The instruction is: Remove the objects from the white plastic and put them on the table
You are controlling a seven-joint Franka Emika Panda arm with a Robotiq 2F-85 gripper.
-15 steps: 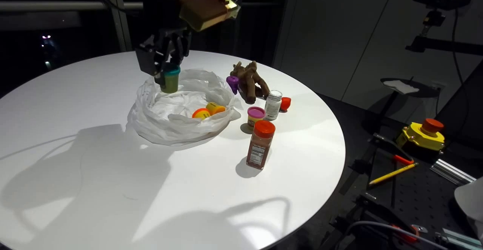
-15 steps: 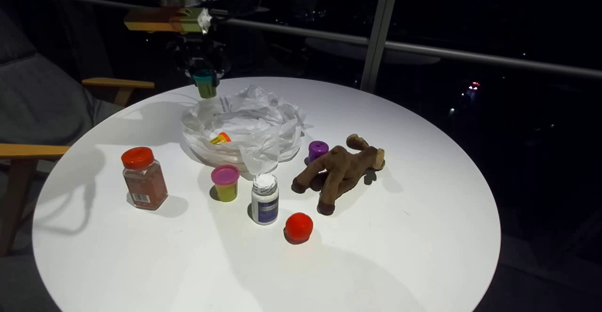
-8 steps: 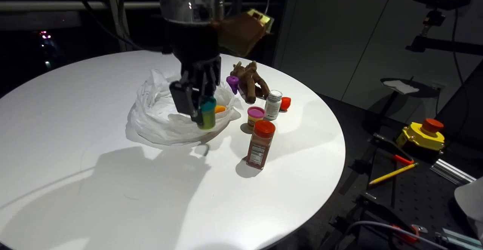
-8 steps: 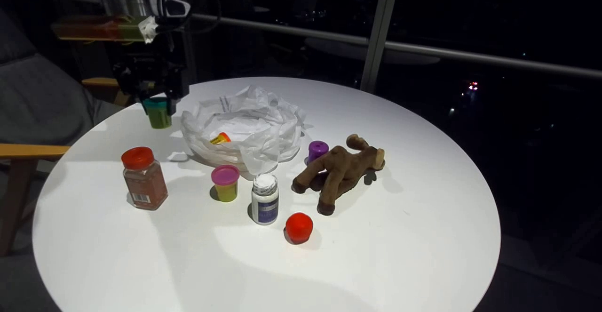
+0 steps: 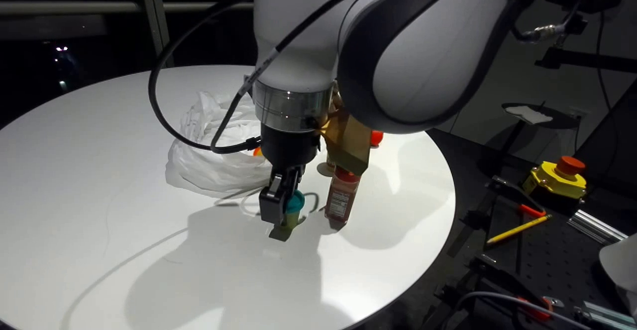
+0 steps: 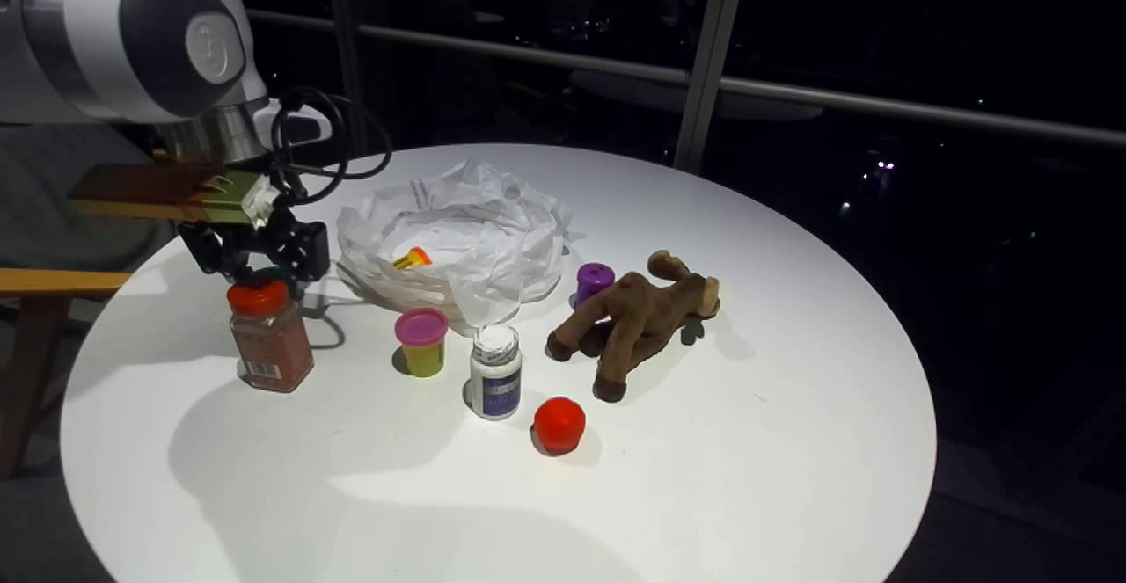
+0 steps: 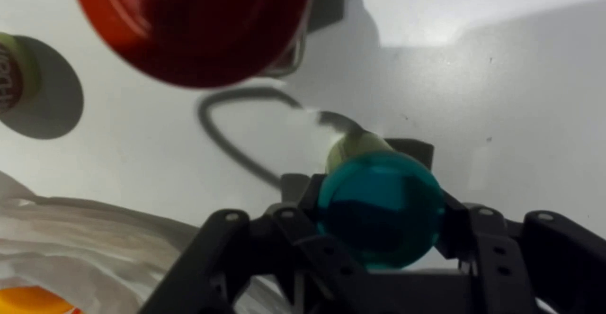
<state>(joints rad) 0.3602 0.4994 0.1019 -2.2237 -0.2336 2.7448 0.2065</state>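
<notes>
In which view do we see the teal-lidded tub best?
The wrist view, because the teal-lidded tub shows its round lid almost whole from above. The exterior views show less: the pincer partly covers it, or the red-capped jar nearly hides it.

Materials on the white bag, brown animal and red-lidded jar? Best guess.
White bag: probably thin plastic film, satin-looking; crumpled into fine, crisp folds.
Brown animal: likely plush fabric, matte; no glints, soft outline.
Red-lidded jar: see-through, smooth sides; plastic or glass, can't tell. Its red lid: glossy, likely plastic; bright reflection in the wrist view.
</notes>
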